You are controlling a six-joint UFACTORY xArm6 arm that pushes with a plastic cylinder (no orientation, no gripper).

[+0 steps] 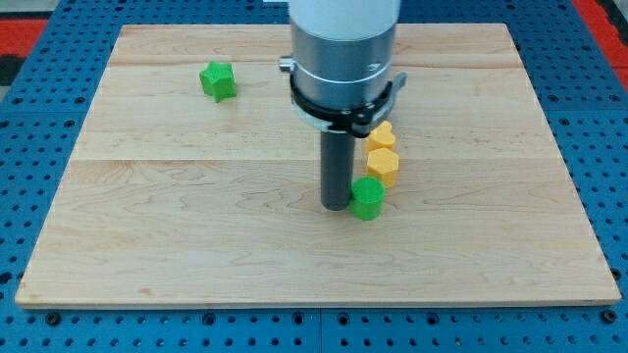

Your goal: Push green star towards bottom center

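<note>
A wooden bench (196, 245) on a blue pegboard (599, 127). My tip (337, 205) rests near the centre, touching the left side of a green block (367, 198). There is no claw. Two yellow blocks (382, 165) sit just above it. The green star (218, 80) lies well apart, upper left.

One camera here, looking down at a slant from the board's (196, 245) near edge, close enough that the board fills the frame.
</note>
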